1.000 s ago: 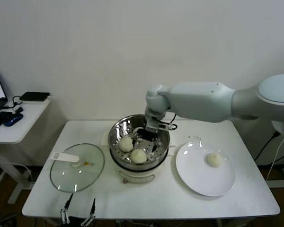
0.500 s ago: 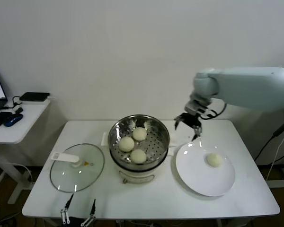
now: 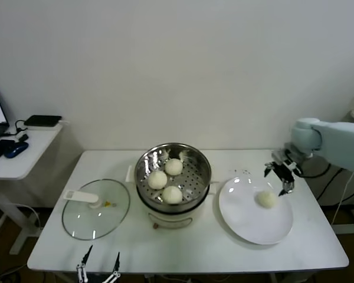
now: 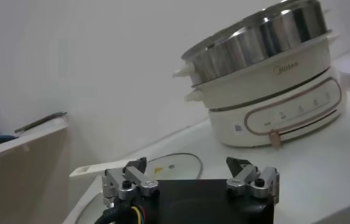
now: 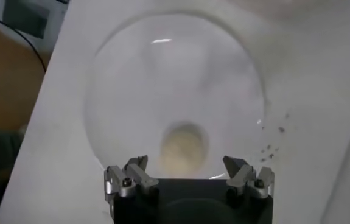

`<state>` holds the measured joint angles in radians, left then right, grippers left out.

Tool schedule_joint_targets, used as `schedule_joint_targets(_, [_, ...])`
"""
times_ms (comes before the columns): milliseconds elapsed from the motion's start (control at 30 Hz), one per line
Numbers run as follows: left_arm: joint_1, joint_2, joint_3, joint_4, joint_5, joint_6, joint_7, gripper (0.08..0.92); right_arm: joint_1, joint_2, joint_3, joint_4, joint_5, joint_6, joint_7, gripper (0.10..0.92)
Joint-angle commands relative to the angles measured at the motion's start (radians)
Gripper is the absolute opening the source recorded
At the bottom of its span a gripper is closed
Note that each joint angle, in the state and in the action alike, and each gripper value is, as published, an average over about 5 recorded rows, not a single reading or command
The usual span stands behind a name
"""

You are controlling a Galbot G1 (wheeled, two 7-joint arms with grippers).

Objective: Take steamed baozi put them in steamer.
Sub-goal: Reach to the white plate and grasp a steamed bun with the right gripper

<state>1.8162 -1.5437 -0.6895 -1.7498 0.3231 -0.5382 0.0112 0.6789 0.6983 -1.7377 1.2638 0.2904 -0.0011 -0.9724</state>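
Observation:
The steamer [image 3: 173, 154] stands mid-table with three steamed baozi inside [image 3: 173, 167] [image 3: 157, 179] [image 3: 172, 194]. One more baozi [image 3: 266, 199] lies on the white plate [image 3: 248, 221] to its right. My right gripper [image 3: 275, 182] hangs open just above and behind that baozi, not touching it. In the right wrist view the baozi [image 5: 184, 146] sits on the plate [image 5: 162, 79] between the spread fingers of the right gripper [image 5: 187, 163]. My left gripper [image 3: 97, 272] waits open at the table's front edge; in its own view the left gripper [image 4: 187, 165] is empty and faces the steamer [image 4: 254, 42].
A glass lid [image 3: 96, 207] with a white handle lies left of the steamer. A side table [image 3: 12, 162] with a mouse and a dark box stands off the table's left end. A cable hangs by the table's right edge.
My right arm left the steamer, where a third baozi now lies, and swung right to hover open over the plate's baozi. The left arm stayed put.

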Motion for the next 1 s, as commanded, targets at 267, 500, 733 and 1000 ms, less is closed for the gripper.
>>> schedule_joint_targets(267, [0.015, -0.008, 0.001, -0.011, 0.016, 0.001, 0.0, 0.823, -0.419, -0.046, 0.399, -0.159, -0.174, -0.089, 0.072, 0.823])
schedule_joint_targets(500, [0.018, -0.015, 0.002, -0.011, 0.02, -0.002, -0.002, 0.823, -0.453, -0.017, 0.443, -0.212, -0.191, -0.055, 0.078, 0.823])
schedule_joint_targets(733, [0.017, -0.015, 0.002, -0.014, 0.025, 0.002, 0.0, 0.823, -0.476, 0.012, 0.476, -0.241, -0.193, -0.043, 0.081, 0.823])
schedule_joint_targets(1000, [0.017, -0.013, 0.002, -0.015, 0.025, 0.005, 0.002, 0.823, -0.477, 0.028, 0.477, -0.247, -0.193, -0.039, 0.066, 0.806])
